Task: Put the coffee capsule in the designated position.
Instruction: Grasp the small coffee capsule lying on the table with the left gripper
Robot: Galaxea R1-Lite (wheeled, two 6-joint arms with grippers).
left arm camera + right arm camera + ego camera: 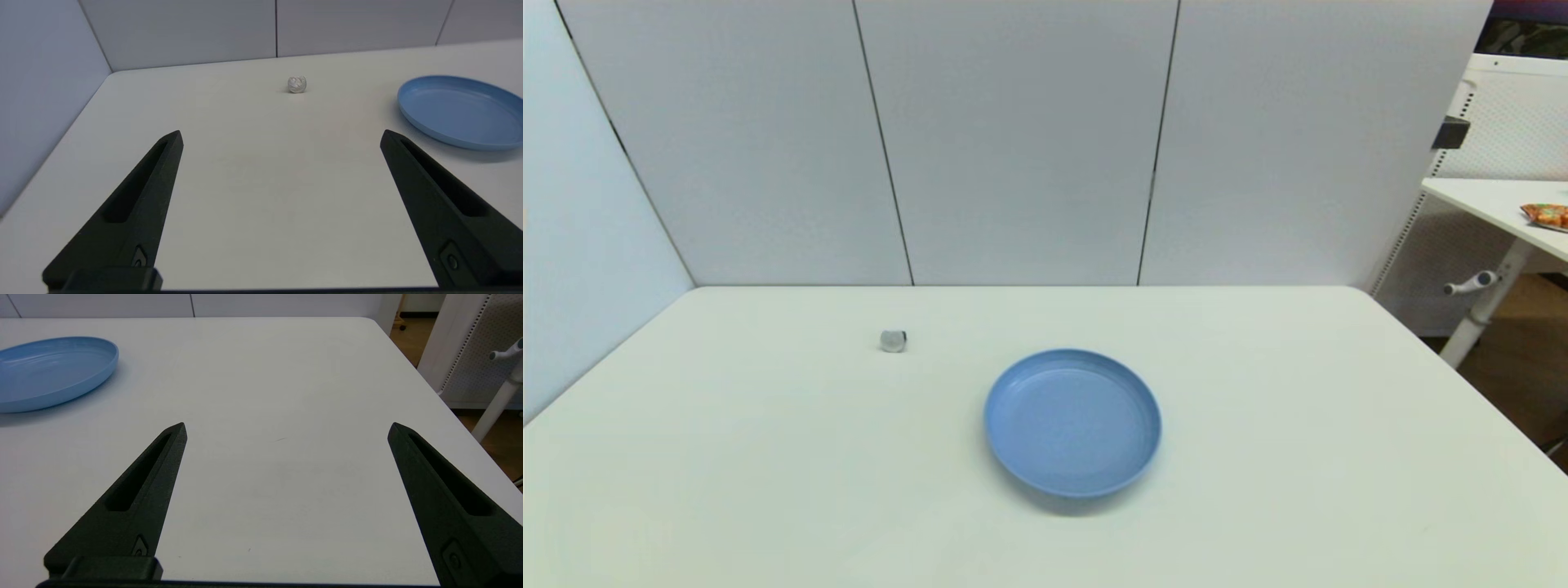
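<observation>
Left tool (281, 136): observed in the left wrist view only, well above the near part of the white surface (768, 490). Its two black fingers (135, 204) stand spread wide apart with nothing between them. It touches no item.

Right tool (287, 428): observed in the right wrist view only, low over the near part of the surface, fingers (135, 498) spread wide, nothing held. Neither arm shows in the head view.

Blue plate (1072, 422): sits flat slightly right of centre in the head frame, in the middle depth of the surface. It holds nothing. It appears at the right edge of the left wrist frame and at the upper left of the right wrist frame.

Coffee capsule (893, 340): rests on the bare surface up and to the left of the plate in the head frame, apart from its rim and not on it. In the left wrist view the capsule (297, 84) lies well ahead of the spread fingers, roughly in line with the gap between them. Its crinkled silver face is turned toward that camera; it appears to lie on its side, though the item is too small to confirm.

Beyond the far edge stand pale wall panels (1013, 139). At the right margin of the head frame, a second white table (1494, 200) stands.
</observation>
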